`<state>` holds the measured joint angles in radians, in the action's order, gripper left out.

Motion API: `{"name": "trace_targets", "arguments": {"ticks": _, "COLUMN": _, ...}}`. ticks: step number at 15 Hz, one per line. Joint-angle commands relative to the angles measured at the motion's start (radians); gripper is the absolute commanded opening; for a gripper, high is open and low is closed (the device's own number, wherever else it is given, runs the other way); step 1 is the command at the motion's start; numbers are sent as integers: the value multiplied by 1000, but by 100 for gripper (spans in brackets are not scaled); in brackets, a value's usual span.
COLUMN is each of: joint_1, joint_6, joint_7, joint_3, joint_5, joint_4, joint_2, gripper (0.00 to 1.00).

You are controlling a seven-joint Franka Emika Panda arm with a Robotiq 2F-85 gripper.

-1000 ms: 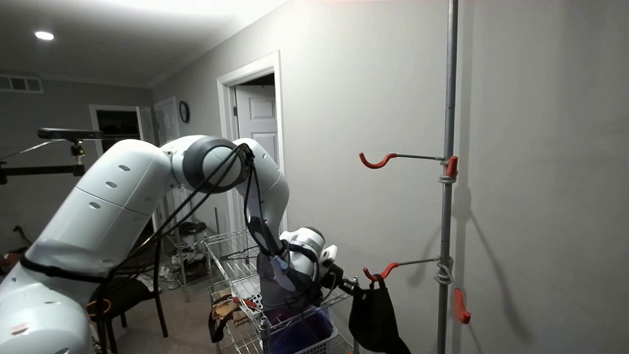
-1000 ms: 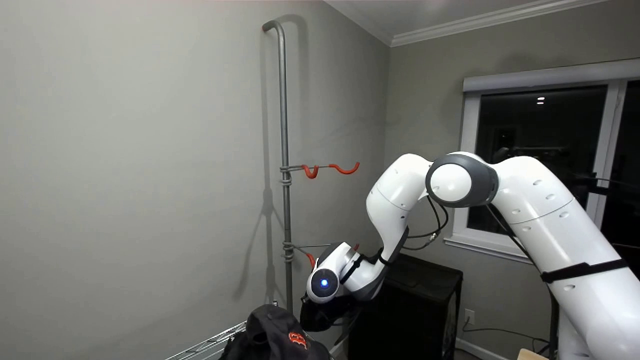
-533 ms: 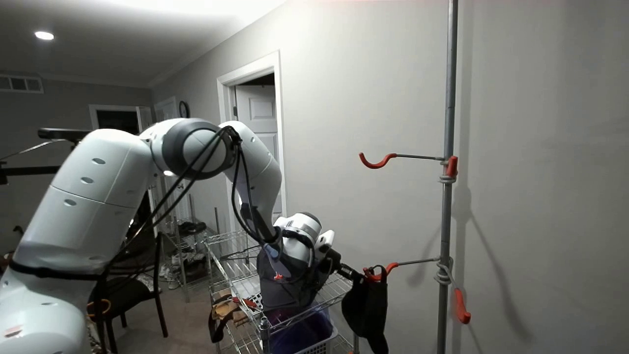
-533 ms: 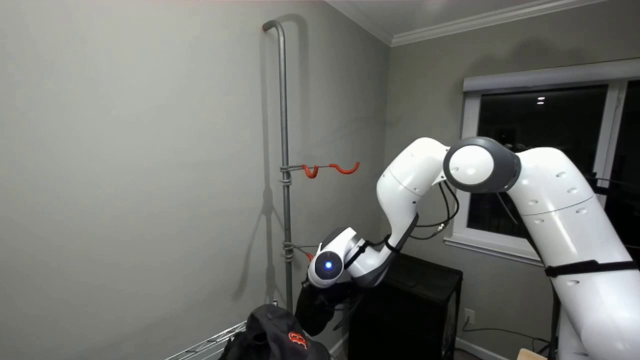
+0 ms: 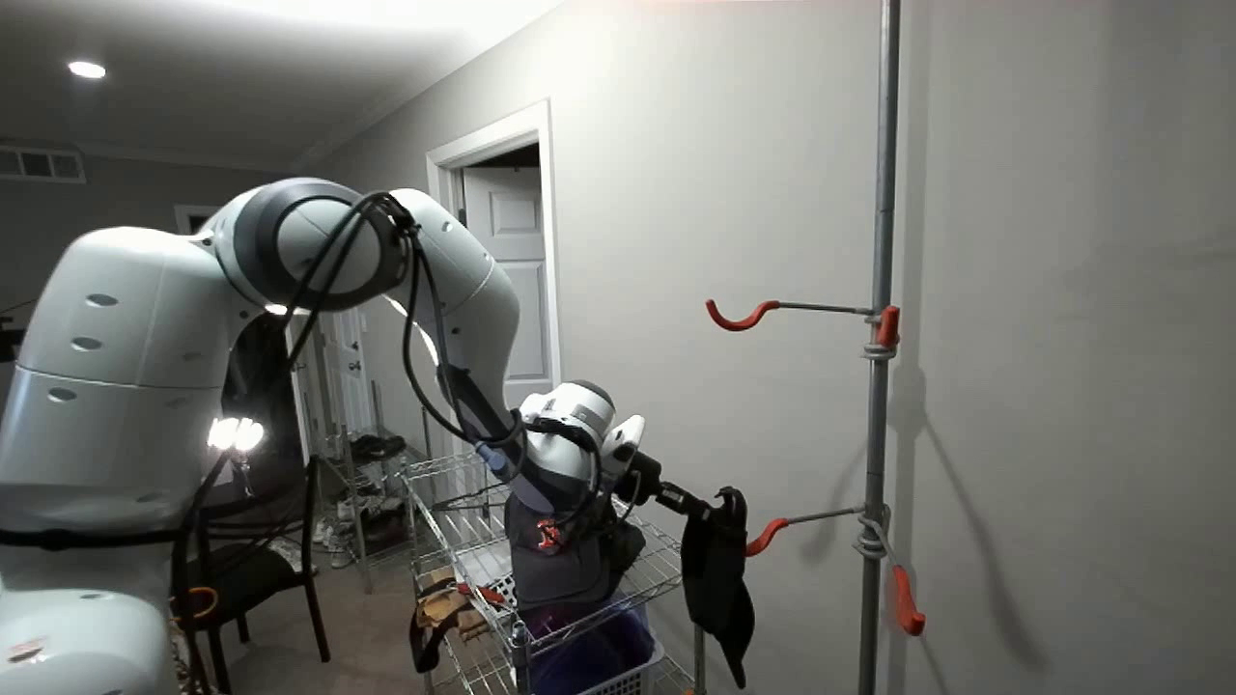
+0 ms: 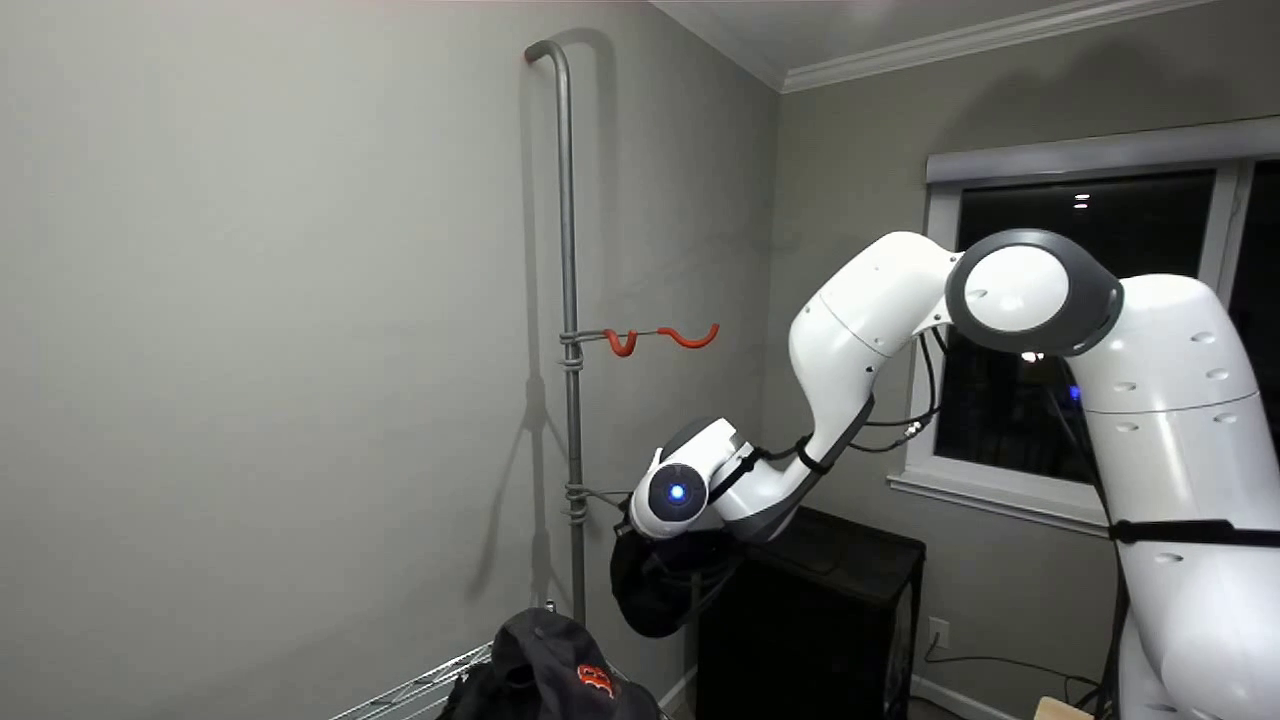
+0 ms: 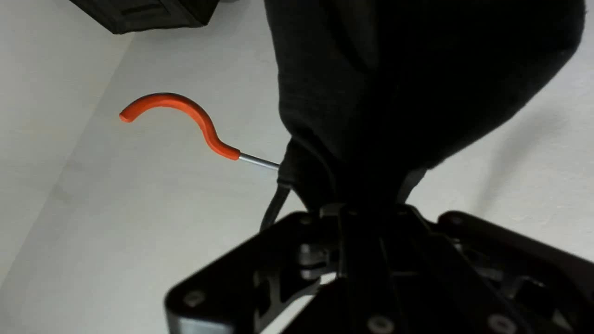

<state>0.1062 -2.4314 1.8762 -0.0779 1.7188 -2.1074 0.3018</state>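
Note:
My gripper [image 5: 703,513] is shut on a black cap [image 5: 716,584] near its strap end, and the cap hangs below the fingers. In the wrist view the cap [image 7: 352,93] fills the upper middle beyond the gripper [image 7: 362,211], and its dark cloth hides the fingertips' contact. The lower red hook [image 5: 766,538] is right behind the cap in an exterior view, its tip hidden. A red hook [image 7: 195,111] shows whole in the wrist view, left of the cap, with nothing on its end. The cap [image 6: 650,590] is partly hidden by the arm in an exterior view.
A metal pole [image 5: 881,434] carries an upper red hook [image 5: 742,317] and a lower handle-like hook [image 5: 908,603]. A dark cap with an orange logo [image 6: 545,660] lies on a wire rack [image 5: 666,569]. A black box [image 6: 810,600] stands behind the arm.
My arm has drawn back and the gripper has risen. The cap, earlier with its strap over the lower hook, has moved up and back with the gripper and turned.

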Motion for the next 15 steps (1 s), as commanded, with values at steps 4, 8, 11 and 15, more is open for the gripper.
{"name": "trace_targets", "arguments": {"ticks": 4, "joint_1": -29, "joint_6": -85, "joint_7": -99, "joint_3": -16, "joint_5": -31, "joint_4": -78, "joint_2": -128, "gripper": 3}}
{"name": "trace_targets", "arguments": {"ticks": 8, "joint_1": -26, "joint_6": -226, "joint_7": -248, "joint_3": -21, "joint_5": -80, "joint_4": -124, "joint_2": -222, "gripper": 4}}
{"name": "trace_targets", "arguments": {"ticks": 11, "joint_1": -13, "joint_6": -296, "joint_7": -393, "joint_3": -24, "joint_5": -159, "joint_4": -174, "joint_2": -304, "gripper": 3}}
{"name": "trace_targets", "arguments": {"ticks": 15, "joint_1": 5, "joint_6": -477, "joint_7": -657, "joint_3": -23, "joint_5": -319, "joint_4": -250, "joint_2": -390, "gripper": 3}}
